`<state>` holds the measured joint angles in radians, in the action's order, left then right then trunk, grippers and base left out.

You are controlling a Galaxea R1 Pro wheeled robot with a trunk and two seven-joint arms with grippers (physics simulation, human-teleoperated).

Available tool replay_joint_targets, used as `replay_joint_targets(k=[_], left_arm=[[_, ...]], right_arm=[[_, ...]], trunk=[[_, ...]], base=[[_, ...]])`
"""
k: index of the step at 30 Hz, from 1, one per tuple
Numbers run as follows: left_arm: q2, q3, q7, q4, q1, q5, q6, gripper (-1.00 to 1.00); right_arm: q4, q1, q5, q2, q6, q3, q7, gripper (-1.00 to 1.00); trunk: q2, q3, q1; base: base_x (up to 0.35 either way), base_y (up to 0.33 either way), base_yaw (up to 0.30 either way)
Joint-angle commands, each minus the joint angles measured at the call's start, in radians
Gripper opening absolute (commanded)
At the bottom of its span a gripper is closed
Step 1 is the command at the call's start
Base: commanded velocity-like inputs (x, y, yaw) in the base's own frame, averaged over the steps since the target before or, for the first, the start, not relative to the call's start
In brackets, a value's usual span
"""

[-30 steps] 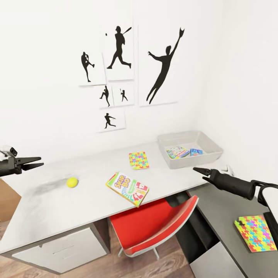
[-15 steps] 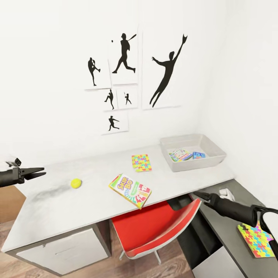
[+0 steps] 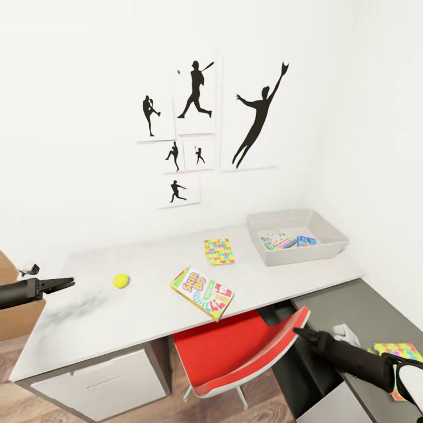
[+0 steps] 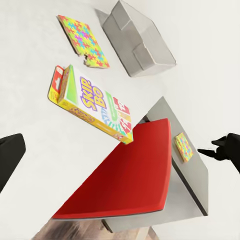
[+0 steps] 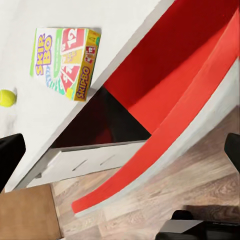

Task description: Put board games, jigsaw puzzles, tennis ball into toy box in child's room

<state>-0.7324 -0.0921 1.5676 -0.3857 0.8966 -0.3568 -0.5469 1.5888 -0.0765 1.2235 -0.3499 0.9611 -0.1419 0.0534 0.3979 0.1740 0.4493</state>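
Note:
On the table [image 3: 147, 317] lie the tennis ball [image 3: 121, 280], the SKIP-BO board game [image 3: 201, 292] near the front edge, and one jigsaw puzzle [image 3: 218, 251]. The toy box [image 3: 329, 226] at the table's right end holds two smaller game boxes [image 3: 277, 240]. A second jigsaw puzzle [image 3: 405, 351] lies on the dark cabinet, partly behind my right arm. My left gripper [image 3: 66, 284] hovers open off the table's left end, level with the ball. My right gripper [image 3: 298, 333] is open and empty below the table edge, beside the red chair. The bed is out of view.
A red chair [image 3: 235, 346] is tucked under the table below the SKIP-BO box. White drawers [image 3: 100, 376] sit under the left half. The lower dark grey cabinet [image 3: 364, 311] runs along the right wall. A brown panel [image 3: 17, 320] stands at left.
The whole view has shifted, so the camera moved. My right gripper has dropped from the table's corner to beside the chair. My left gripper sits lower. The toys have not moved.

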Motion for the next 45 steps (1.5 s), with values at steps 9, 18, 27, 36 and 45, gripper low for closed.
replay_joint_targets(k=[9, 18, 27, 36, 45], left_arm=[[0.031, -0.008, 0.003, 0.099, -0.01, -0.003, 0.065, 1.0], [0.037, -0.008, 0.003, 0.118, -0.013, -0.004, 0.09, 1.0], [0.038, -0.004, 0.003, 0.12, -0.013, -0.005, 0.096, 1.0], [0.038, -0.003, 0.003, 0.12, -0.013, -0.006, 0.098, 1.0], [0.038, -0.004, 0.003, 0.12, -0.013, -0.006, 0.099, 1.0]], right_arm=[[0.001, 0.05, 0.0, 0.006, -0.045, 0.005, 0.005, 1.0], [0.001, 0.057, -0.001, 0.008, -0.052, 0.01, 0.006, 1.0], [0.002, 0.058, -0.001, 0.008, -0.054, 0.015, 0.008, 1.0], [0.002, 0.057, -0.002, 0.008, -0.054, 0.015, 0.008, 1.0], [0.001, 0.057, -0.002, 0.008, -0.054, 0.015, 0.008, 1.0]], trunk=[[0.002, -0.011, 0.001], [0.002, -0.017, 0.001], [0.002, -0.018, 0.001], [0.002, -0.018, 0.001], [0.002, -0.018, 0.001]], base=[[0.0, 0.0, 0.068], [0.0, 0.098, 0.039], [0.0, 0.084, 0.005], [0.0, 0.007, 0.0], [-0.022, 0.024, 0.0]])
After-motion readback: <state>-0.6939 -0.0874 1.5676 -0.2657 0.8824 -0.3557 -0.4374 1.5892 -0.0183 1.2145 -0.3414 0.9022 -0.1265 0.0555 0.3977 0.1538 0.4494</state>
